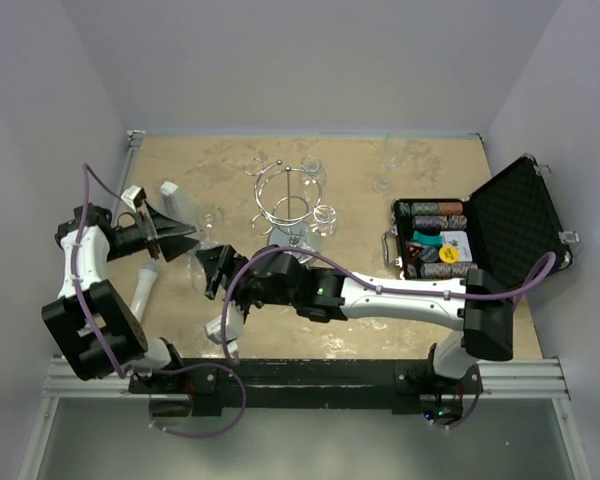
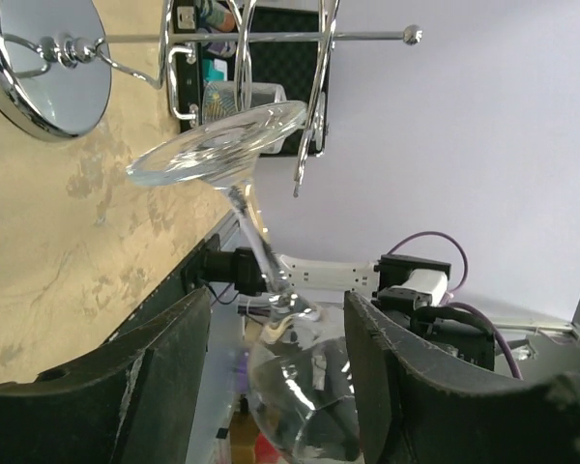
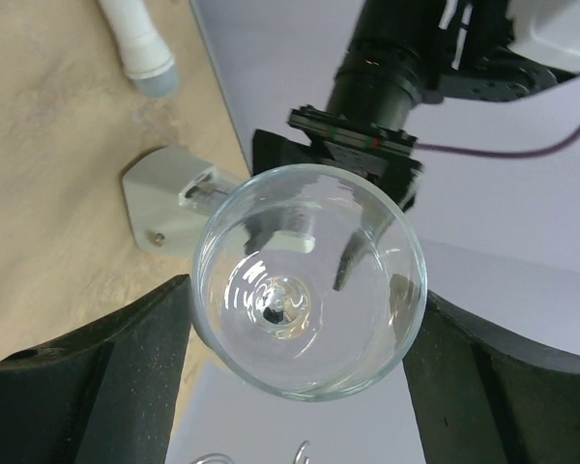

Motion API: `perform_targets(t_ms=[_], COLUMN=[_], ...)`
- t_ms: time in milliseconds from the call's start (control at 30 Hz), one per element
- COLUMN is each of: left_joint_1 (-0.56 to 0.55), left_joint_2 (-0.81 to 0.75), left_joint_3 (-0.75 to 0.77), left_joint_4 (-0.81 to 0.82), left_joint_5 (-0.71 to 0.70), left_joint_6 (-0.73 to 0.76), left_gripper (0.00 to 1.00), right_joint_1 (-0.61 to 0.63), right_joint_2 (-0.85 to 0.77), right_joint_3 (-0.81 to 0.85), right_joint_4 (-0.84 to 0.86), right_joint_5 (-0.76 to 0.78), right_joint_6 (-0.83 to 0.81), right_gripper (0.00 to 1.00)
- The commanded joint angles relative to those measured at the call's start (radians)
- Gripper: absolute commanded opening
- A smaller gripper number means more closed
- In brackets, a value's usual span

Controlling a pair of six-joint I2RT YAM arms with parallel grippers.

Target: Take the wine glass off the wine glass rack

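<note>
The chrome wine glass rack [image 1: 292, 205] stands mid-table; its disc base [image 2: 48, 68] and pole show in the left wrist view. My left gripper [image 1: 185, 238] is part open by the bowl of a clear wine glass [image 2: 300, 406], held tilted in the air with its foot [image 2: 217, 145] towards the rack. My right gripper [image 1: 208, 272] reaches left, just below the left one. In the right wrist view a wine glass bowl [image 3: 309, 300] sits between its fingers [image 3: 126, 367], mouth to the camera, both fingers against its sides. Whether the two views show the same glass is not clear.
An open black case [image 1: 480, 235] of poker chips lies at the right. Clear glasses stand at the back [image 1: 395, 150] and one hangs at the rack [image 1: 325, 215]. A loose white cylinder [image 3: 135, 39] lies on the table. Grey walls enclose three sides.
</note>
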Motion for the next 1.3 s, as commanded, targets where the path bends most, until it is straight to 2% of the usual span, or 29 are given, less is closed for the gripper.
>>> perform_targets(t_ms=[0, 167, 300, 433, 667, 1000, 1267], left_joint_1=[0.053, 0.114, 0.145, 0.159, 0.160, 0.159, 0.145], left_joint_2=[-0.025, -0.022, -0.007, 0.029, 0.044, 0.068, 0.087], left_joint_3=[0.042, 0.075, 0.132, 0.253, 0.354, 0.433, 0.494], left_joint_4=[-0.022, -0.028, -0.059, -0.197, -0.199, -0.200, -0.139], left_joint_5=[0.098, 0.070, 0.091, 0.110, 0.062, 0.030, -0.028], left_joint_6=[0.018, 0.029, 0.081, 0.320, 0.425, 0.468, 0.486], left_gripper=[0.61, 0.61, 0.61, 0.61, 0.61, 0.60, 0.60], right_joint_1=[-0.004, -0.021, -0.061, -0.138, -0.305, -0.544, -0.737], right_joint_2=[0.002, 0.026, 0.069, 0.155, 0.278, 0.353, 0.364], right_joint_3=[0.134, 0.215, 0.348, 0.557, 0.839, 0.950, 0.905], right_joint_4=[0.135, 0.148, 0.105, 0.033, -0.058, -0.067, -0.067], right_joint_5=[0.047, 0.064, 0.084, 0.089, 0.076, 0.052, -0.002], right_joint_6=[0.086, 0.170, 0.303, 0.467, 0.661, 0.863, 0.992], right_gripper=[0.41, 0.40, 0.39, 0.39, 0.35, 0.33, 0.32])
